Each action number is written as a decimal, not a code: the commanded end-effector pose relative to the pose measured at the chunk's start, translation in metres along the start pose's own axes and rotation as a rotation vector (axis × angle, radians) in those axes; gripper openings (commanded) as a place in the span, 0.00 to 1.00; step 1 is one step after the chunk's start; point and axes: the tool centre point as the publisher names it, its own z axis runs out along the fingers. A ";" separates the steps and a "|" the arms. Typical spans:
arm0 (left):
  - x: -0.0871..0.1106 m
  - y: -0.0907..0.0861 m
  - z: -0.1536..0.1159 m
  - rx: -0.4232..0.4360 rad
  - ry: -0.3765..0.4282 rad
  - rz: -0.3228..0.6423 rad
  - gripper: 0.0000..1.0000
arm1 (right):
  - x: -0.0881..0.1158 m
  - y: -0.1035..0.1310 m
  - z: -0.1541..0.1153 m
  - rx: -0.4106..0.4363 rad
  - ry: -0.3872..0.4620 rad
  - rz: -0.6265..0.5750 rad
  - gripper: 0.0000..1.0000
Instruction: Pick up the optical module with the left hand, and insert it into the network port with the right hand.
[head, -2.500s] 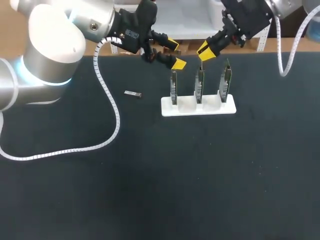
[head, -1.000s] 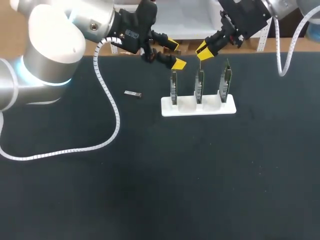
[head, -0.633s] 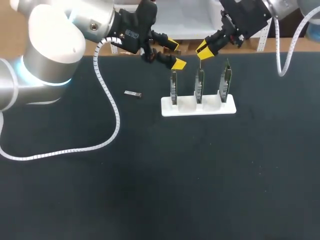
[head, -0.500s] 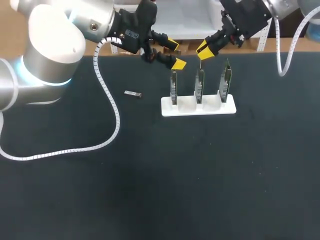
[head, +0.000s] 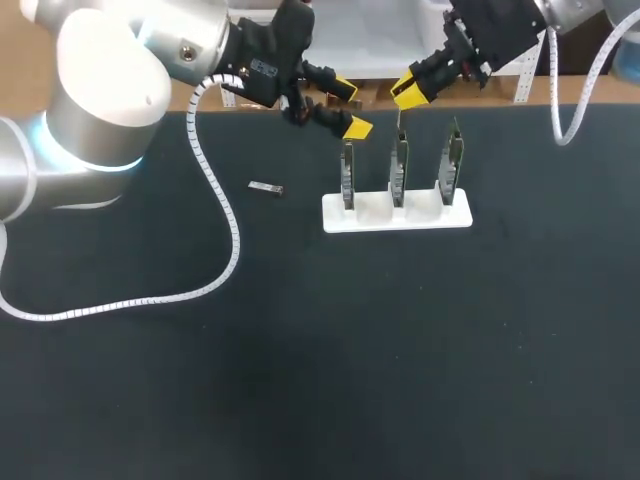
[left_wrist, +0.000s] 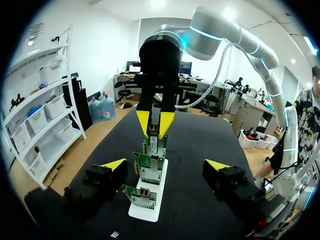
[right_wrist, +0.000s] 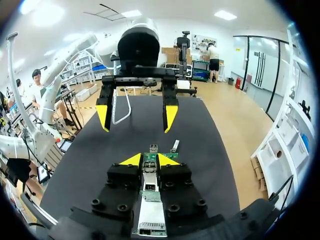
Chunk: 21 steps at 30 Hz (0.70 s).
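Silvery and small, the optical module (head: 266, 187) lies flat on the dark counter (head: 300, 350), untouched, so the step in hand, as I judge it, is the pick-up. The left jaws, spread wide and empty over the counter's far edge, near the white rack (head: 396, 213) of green cards (head: 347, 172), should swing left and down, straddle the module across its narrow width and close gently. Farther right, the right jaws, pressed close together with something held between them, hang above the middle card (head: 399, 165) and do best to keep clear.
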 end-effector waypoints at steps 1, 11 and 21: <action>-0.001 -0.001 0.000 -0.003 0.006 -0.003 1.00 | 0.003 0.004 -0.003 0.012 0.005 -0.004 0.00; -0.001 -0.001 0.000 -0.003 0.006 -0.003 1.00 | 0.010 0.003 0.006 -0.012 0.042 -0.002 0.00; -0.001 -0.001 0.000 -0.003 0.006 -0.003 1.00 | 0.014 0.003 0.007 -0.013 0.039 0.020 0.00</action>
